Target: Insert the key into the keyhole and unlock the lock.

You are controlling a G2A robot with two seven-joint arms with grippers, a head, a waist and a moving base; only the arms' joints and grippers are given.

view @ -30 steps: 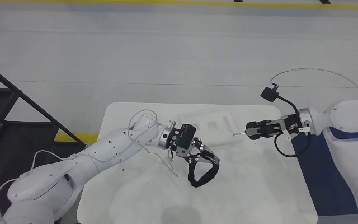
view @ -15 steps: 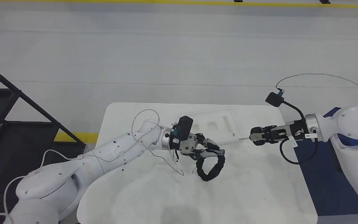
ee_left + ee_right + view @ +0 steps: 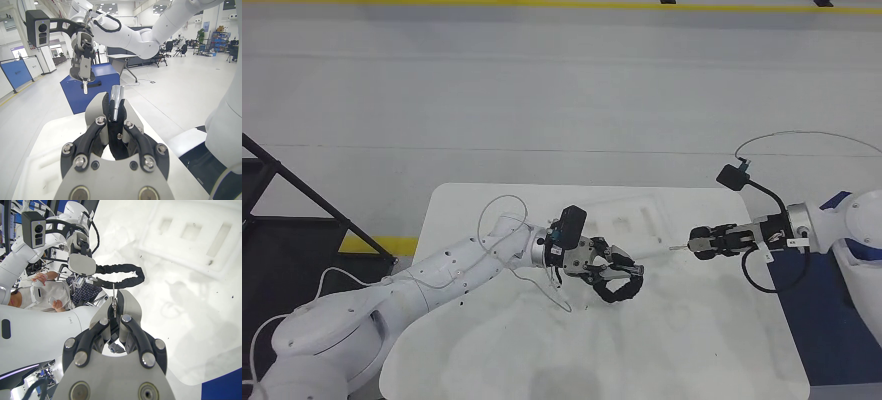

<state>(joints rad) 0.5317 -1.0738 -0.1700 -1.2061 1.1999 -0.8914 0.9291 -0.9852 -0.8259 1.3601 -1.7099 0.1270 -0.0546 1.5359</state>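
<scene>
Key, thin, stiff and probably slick, is pinched by its head in my right jaws above the counter, pointing toward the lock that my left jaws clamp at its rigid chrome barrel, cable drooping limp.

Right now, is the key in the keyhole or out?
Out: the key in the right gripper hangs clear of the lock in the left gripper.

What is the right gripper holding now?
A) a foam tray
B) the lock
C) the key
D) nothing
C: the right gripper is shut on the key, its blade sticking out toward the lock held in the left gripper.
</scene>
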